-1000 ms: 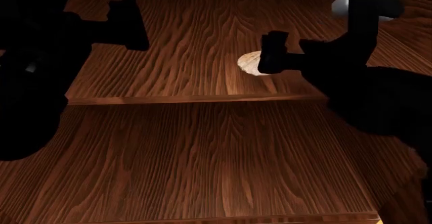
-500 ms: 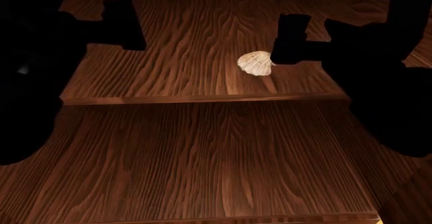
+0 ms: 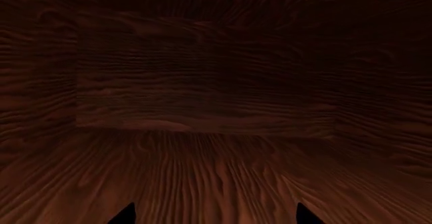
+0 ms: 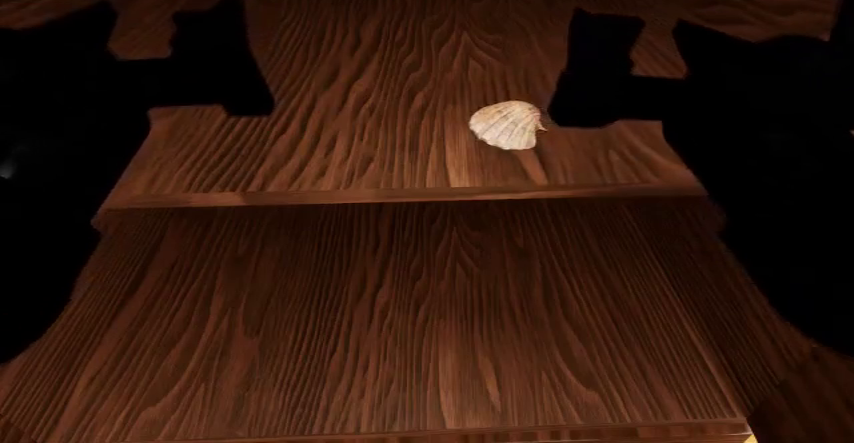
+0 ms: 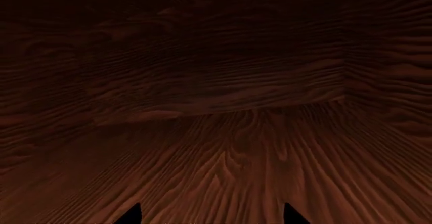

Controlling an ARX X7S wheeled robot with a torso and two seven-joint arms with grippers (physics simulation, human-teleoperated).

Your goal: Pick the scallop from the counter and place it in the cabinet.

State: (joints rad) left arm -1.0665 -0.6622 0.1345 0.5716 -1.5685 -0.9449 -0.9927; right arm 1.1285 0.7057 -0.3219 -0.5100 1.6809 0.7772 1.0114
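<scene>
The scallop (image 4: 507,125), a cream ribbed fan shell, lies free on the upper plank shelf of the dark wood cabinet (image 4: 360,113), near the shelf's front edge. My right gripper (image 4: 597,63) is a black shape just to the right of the shell and apart from it. In the right wrist view it (image 5: 210,215) is open, with only shelf wood between the tips. My left gripper (image 4: 238,58) hangs over the same shelf's left side. It (image 3: 214,216) is open and empty in the left wrist view. The counter is out of view.
A second, lower plank shelf (image 4: 400,313) stretches toward me below the first. Both wrist views look at the cabinet's back wall (image 3: 202,77) and side walls (image 5: 385,67). My dark arms fill both sides of the head view.
My right gripper was at the scallop a second ago; it has drawn off to the right and the shell stays on the shelf. Both arms have spread outward.
</scene>
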